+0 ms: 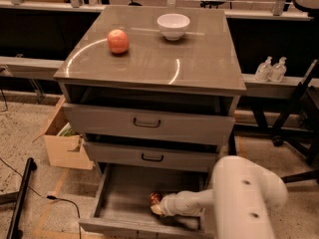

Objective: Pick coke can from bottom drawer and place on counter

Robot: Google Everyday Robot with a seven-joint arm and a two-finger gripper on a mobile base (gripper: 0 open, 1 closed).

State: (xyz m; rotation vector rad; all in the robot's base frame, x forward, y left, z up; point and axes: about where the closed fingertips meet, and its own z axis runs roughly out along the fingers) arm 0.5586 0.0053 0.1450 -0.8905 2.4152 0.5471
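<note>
Found the bottom drawer (pixel 124 195) pulled out at the lower middle of the frame, with the coke can (pixel 155 197) on its grey floor, right of centre. Made out only a small red patch of the can, the rest hidden by the gripper (pixel 158 209), which sat inside the drawer right against it or just beside it. Could not tell the gripper's state. Lost the drawer's right part behind the white arm (pixel 239 203), itself cut off by the bottom edge. Noted 2 upper drawers (pixel 147 126) above. Saw 1 apple (pixel 118 41) and 1 white bowl (pixel 173 25), apart, on the counter (pixel 149 66). Spotted a cardboard box (pixel 65 146) at left holding something green and unclear, 2 bottles (pixel 271 68) at right, and a black pole (pixel 20 203) at lower left.
</note>
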